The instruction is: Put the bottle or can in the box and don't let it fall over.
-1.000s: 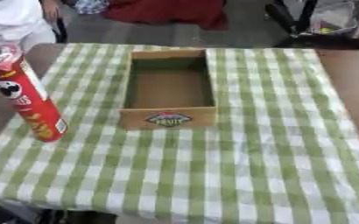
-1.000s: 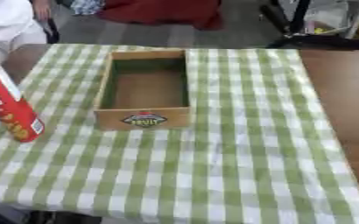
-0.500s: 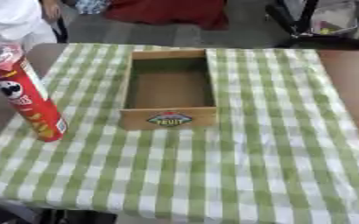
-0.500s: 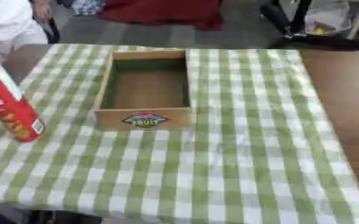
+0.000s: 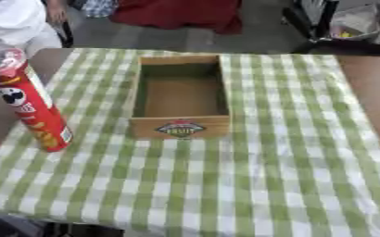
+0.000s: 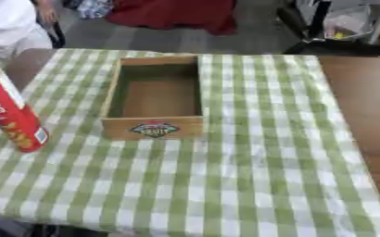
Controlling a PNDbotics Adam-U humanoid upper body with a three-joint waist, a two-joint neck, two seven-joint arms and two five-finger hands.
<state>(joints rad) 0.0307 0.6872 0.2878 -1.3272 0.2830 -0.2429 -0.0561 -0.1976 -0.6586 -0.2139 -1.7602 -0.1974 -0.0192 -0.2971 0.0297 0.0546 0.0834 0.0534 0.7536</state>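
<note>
A tall red snack can (image 5: 27, 99) with a clear lid stands upright on the green-and-white checked cloth at the left side. To its right lies an open wooden box (image 5: 180, 95) with a fruit label on its near wall; nothing is inside it. A gap of cloth separates the can from the box. Neither of my hands shows in either eye view.
The checked cloth (image 6: 250, 171) covers most of a brown table (image 6: 364, 102), whose bare top shows on the right. A person in white sits at the far left corner (image 5: 15, 21). Chairs and red fabric lie on the floor beyond the table.
</note>
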